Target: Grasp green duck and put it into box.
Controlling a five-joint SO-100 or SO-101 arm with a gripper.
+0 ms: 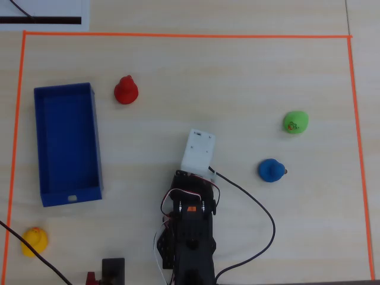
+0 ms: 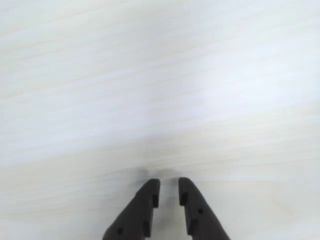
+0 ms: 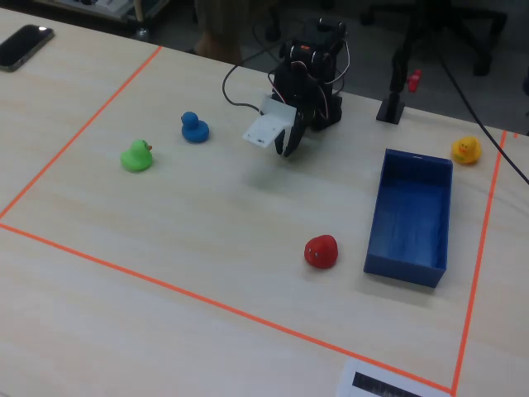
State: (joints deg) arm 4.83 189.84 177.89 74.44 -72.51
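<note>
The green duck (image 1: 295, 122) sits out on the pale wooden surface (image 1: 237, 77), upright and alone, near the right-hand orange tape line (image 1: 356, 119) in the overhead view, with the blue duck (image 1: 272, 170) a little way off toward the arm. The blue box (image 1: 43, 142) lies well apart on the opposite side, empty as far as I can see.

The pincer (image 2: 169, 192) hangs over bare wood close to the arm's base, holding nothing, its two dark fingers nearly together with only a thin slot between them.

The duck looks like a small rubber toy, so I'd guess it is very light, soft and a bit squashy, with a smooth rounded skin that could squirt out sideways under a pinch. The body, below the head, seems the best place to hold it, fingers on its two flanks. The fingers would need to spread much wider first. Being so light, it may skid if one finger touches early.
</note>
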